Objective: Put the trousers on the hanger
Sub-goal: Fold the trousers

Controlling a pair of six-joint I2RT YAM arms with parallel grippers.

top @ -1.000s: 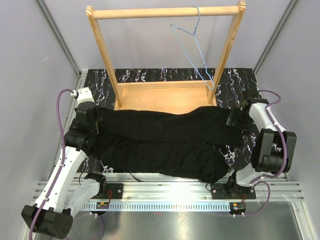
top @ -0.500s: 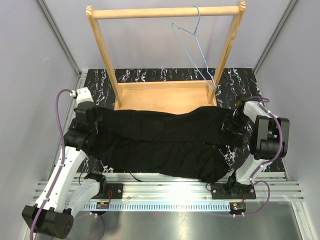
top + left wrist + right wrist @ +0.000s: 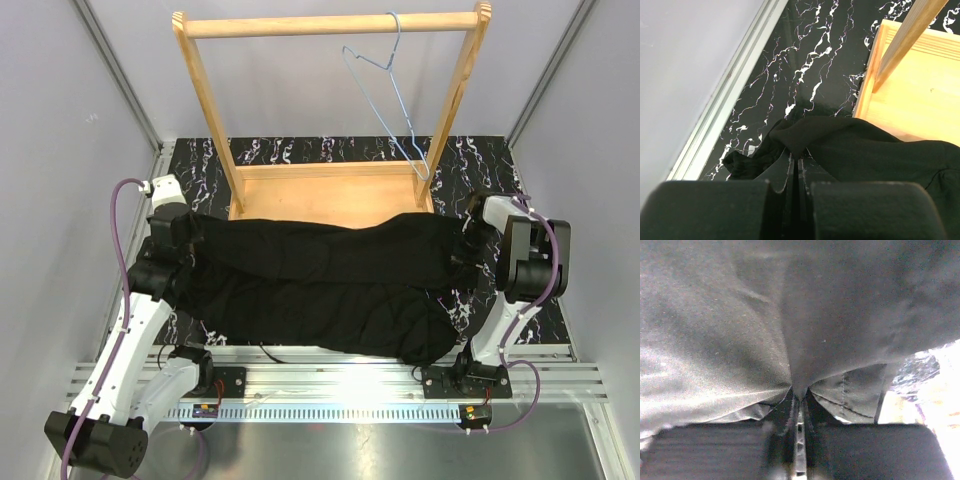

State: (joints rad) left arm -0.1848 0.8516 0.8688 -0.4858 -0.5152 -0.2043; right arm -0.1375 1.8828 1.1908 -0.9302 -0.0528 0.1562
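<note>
A wooden rack (image 3: 330, 24) spans the back of the marbled tabletop (image 3: 200, 155), open between its posts; the blue hanger (image 3: 400, 112) dangles beside the right post, while black trousers (image 3: 320, 275) blanket the front.

The overhead camera looks steeply down from high behind the rig, taking in the whole black, white-veined marble worktop (image 3: 480, 150). The left wrist camera peers forward along the left pincer (image 3: 795, 162), close to the floppy black fabric trousers (image 3: 865, 150) nipped at its tips (worktop beyond). The right wrist camera sits nearer still behind the right pincer (image 3: 799, 402), cloth ahead filling almost everything. All three share the trousers.
</note>
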